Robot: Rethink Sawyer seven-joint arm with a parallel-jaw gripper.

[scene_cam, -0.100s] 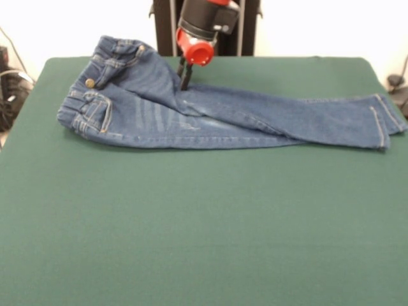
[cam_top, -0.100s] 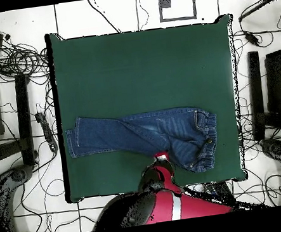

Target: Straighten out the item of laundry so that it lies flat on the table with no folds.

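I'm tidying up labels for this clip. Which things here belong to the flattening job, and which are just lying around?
Part of the job:
- jeans, legs crossed, seat bunched up
- green table
- pincer, tips down at the jeans' far edge

Just lying about:
- cables on the floor beside the table
- black stands at the table's sides

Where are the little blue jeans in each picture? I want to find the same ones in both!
Front view: the jeans lie across the table's far part, waistband at picture left, leg ends at right.
Overhead view: the jeans lie in the table's lower half, waistband at picture right, leg ends at left.
Shared landmark: the gripper at the jeans' edge near the seat.
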